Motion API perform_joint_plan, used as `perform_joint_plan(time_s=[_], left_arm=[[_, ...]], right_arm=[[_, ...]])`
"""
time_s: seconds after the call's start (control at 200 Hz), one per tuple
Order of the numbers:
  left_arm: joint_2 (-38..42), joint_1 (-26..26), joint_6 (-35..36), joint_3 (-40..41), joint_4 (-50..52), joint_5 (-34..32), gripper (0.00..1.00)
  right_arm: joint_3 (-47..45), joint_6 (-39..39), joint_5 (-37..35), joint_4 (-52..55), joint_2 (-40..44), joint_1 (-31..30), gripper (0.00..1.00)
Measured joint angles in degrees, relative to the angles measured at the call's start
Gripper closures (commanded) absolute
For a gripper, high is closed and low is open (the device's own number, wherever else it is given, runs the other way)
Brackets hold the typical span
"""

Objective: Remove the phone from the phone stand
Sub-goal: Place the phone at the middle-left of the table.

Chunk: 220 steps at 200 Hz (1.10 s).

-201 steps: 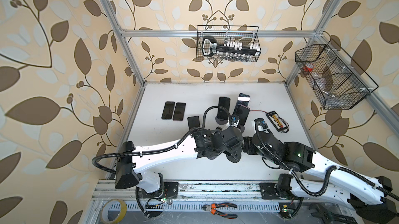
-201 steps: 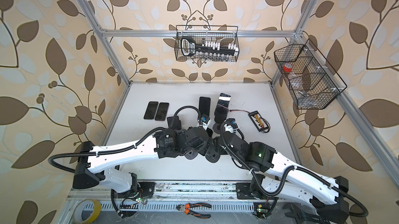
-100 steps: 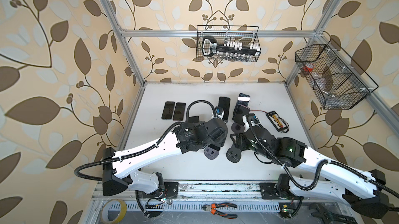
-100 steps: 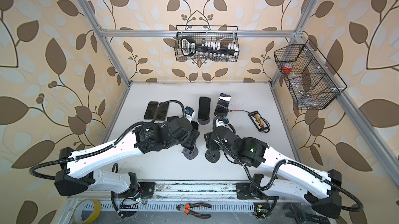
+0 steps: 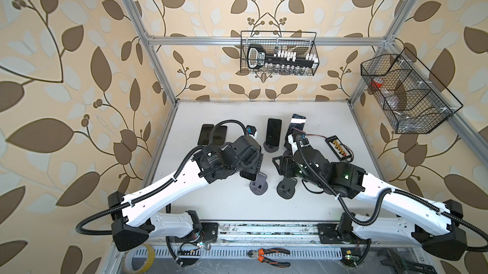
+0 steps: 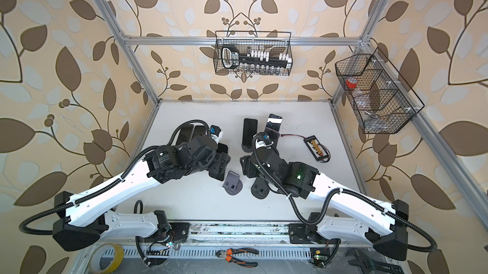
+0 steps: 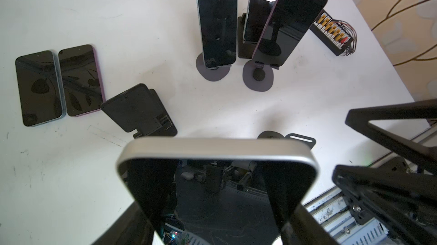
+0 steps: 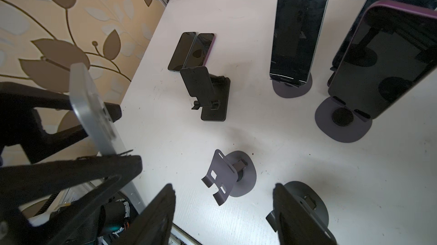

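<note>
Lift-off looks done. Another empty stand, a dark one, close to the right of the empty grey stand. Left hand clenched on the silver phone, which hangs in the air just beside that stand, clear of its cradle. Right hand released and empty, on the stand's opposite side. Other propped phones sit beyond it. Remaining, I'd guess: set the phone down.

The silver phone is cut off by the left wrist view's edge.
</note>
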<state>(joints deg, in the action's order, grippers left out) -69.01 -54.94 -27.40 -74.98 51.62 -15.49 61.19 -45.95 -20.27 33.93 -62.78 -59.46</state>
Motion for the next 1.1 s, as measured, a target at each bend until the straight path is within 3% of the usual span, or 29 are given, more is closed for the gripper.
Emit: perform_joint_plan(time_s=[0.685,1.101], left_arm=[[3.1,10.8,5.3,2.1,3.1,4.8,0.36],[4.1,14.4,7.0,3.9,3.7,6.6,0.37]], right_arm=[[1.9,1.0,4.3,-4.6,-5.3,0.0,0.35],[2.8,1.1,5.3,-5.9,-6.4,0.0,0.35]])
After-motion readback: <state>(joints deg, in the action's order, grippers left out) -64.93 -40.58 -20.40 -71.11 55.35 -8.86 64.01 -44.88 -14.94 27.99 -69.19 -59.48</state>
